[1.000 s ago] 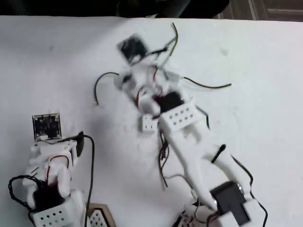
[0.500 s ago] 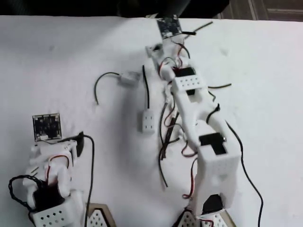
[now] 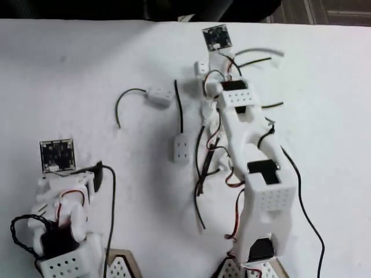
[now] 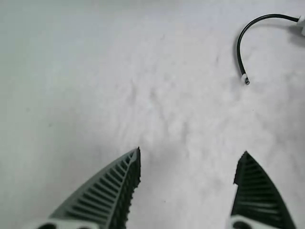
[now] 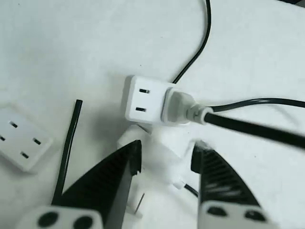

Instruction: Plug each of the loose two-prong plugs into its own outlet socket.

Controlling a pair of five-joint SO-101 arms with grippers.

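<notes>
the right pincer (image 5: 167,145) is up near the far edge of the worktop (image 3: 69,69), its fingers spread to either side of a white plug (image 5: 159,143). much of that plug lies under the fingers and one prong pokes out beside them; whether the pads touch it i cannot tell. just beyond it sits a cube socket (image 5: 142,100) with a pale plug (image 5: 178,109) already pushed into one face, its black cord running out of sight. from above, the arm's own wiring covers most of this cluster.

a flat socket (image 3: 181,148) lies mid-worktop, well apart from the cluster, with a short black lead (image 3: 178,107) pointing from it toward the far edge. toward the left edge from that lead, a small white block (image 3: 159,95) trails a curved lead (image 3: 124,98) — too small to tell plug from socket.

the left pincer (image 4: 191,152) hangs spread wide over the worktop toward the left side. a broad stretch of white surface lies between it and the curved lead's cut end — in the left wrist view the white block itself is cut off at the frame's edge.
</notes>
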